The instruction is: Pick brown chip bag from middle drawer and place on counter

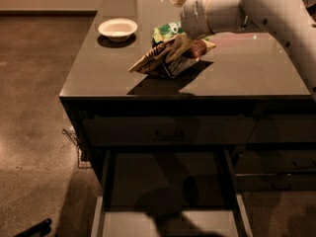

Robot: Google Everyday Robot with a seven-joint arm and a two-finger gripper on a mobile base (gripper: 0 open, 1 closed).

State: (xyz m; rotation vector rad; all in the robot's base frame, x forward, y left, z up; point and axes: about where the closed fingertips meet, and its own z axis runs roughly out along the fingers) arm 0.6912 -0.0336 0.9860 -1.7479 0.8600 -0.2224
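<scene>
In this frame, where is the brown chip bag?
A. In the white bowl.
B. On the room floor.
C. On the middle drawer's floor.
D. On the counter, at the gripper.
D: the brown chip bag sits on the counter right at the gripper; the middle drawer shows no bag.

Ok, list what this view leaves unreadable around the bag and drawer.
Camera view:
- Brown chip bag: right end hidden by the gripper over it on the counter; lettering too small.
- Green chip bag: partly hidden behind the arm.
- Middle drawer: front cut off by bottom edge; floor in shadow.
</scene>
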